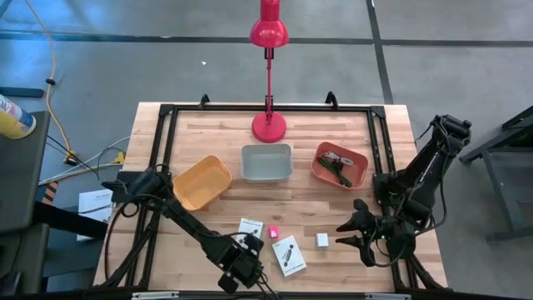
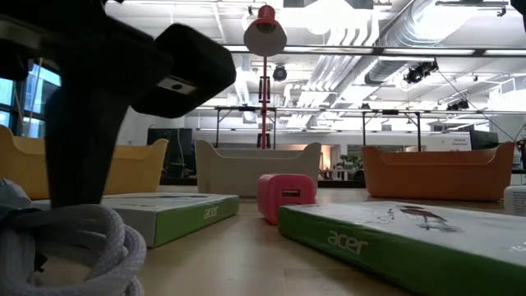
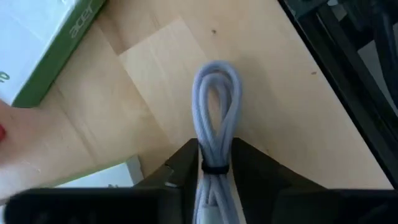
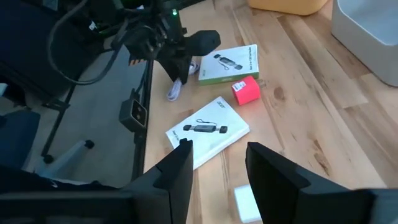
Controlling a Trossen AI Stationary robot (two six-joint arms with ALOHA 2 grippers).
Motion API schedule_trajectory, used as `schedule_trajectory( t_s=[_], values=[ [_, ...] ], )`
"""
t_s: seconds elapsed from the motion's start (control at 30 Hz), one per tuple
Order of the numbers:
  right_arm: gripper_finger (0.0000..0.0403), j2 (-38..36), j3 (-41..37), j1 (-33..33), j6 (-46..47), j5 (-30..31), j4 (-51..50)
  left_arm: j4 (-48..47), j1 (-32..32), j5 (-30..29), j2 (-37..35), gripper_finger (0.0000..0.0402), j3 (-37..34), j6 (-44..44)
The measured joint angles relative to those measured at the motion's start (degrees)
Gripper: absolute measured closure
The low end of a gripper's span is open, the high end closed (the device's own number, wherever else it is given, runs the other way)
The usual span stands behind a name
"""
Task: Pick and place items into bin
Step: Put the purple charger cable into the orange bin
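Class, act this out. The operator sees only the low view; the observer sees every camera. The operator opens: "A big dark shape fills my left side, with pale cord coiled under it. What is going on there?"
Observer: That is the left end effector, shut on a bundled white cable.
Operator: I see three bins' walls. Anything inside?
Observer: From above, the yellow bin and grey bin look empty; only the orange bin holds things.
Operator: Where is the other arm?
Observer: The right end effector is open, beside the white cube.
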Motion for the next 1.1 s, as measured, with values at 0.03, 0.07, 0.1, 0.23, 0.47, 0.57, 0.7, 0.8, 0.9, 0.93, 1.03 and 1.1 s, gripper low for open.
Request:
schedule_trajectory(
  t_s=[0.03,0.07,0.1,0.23,0.47,0.57,0.7,0.8,0.9,0.93,1.03,1.1],
  values=[
    [0.0265,0.0,0.0,0.0,-0.07,0.0,-0.29,-0.16,0.0,-0.29,0.0,0.0334,-0.02,-0.02],
    [0.0265,0.0,0.0,0.0,-0.13,0.0,-0.61,-0.22,0.0,-0.44,0.0,0.0345,-0.02,0.0],
    [0.0265,0.0,0.0,0.0,-0.17,0.03,-1.02,-0.16,0.0,-0.45,0.0,0.0356,-0.02,-0.01],
    [0.0265,0.0,0.0,0.0,-0.11,0.35,-2.54,-0.11,0.0,1.14,-0.04,0.0391,-0.02,-0.24],
    [0.0265,0.0,0.0,0.0,-0.23,0.42,-3.61,-1.05,0.02,2.95,-0.07,0.0372,1.86,-0.89],
    [0.0265,0.0,0.0,0.0,-0.08,0.04,-4.39,-2.82,0.35,3.23,-0.11,0.038,4.2,-0.06],
    [0.0265,0.0,0.0,0.0,-0.06,-0.24,-5.17,-7.05,1.09,2.62,-0.11,0.0396,8.58,2.49],
    [0.0265,0.0,0.0,0.0,-0.04,-0.24,-6.12,-11.25,2.27,0.9,-0.11,0.0392,12.3,4.42],
    [0.0265,-0.02,0.0,0.0,-0.03,-0.24,-6.37,-13.75,3.9,-0.87,-0.11,0.0387,15.69,6.27],
    [0.0265,-0.02,0.0,0.0,-0.03,-0.24,-6.37,-14.79,4.47,-1.43,-0.11,0.0387,16.88,7.0],
    [0.0265,-0.02,0.0,0.0,0.1,-0.24,-6.38,-16.26,6.45,-2.67,-0.11,0.0394,20.44,10.09],
    [0.0265,-0.02,0.0,0.0,0.15,-0.27,-6.37,-16.21,8.06,-3.4,-0.15,0.0397,22.05,11.99]
  ],
)
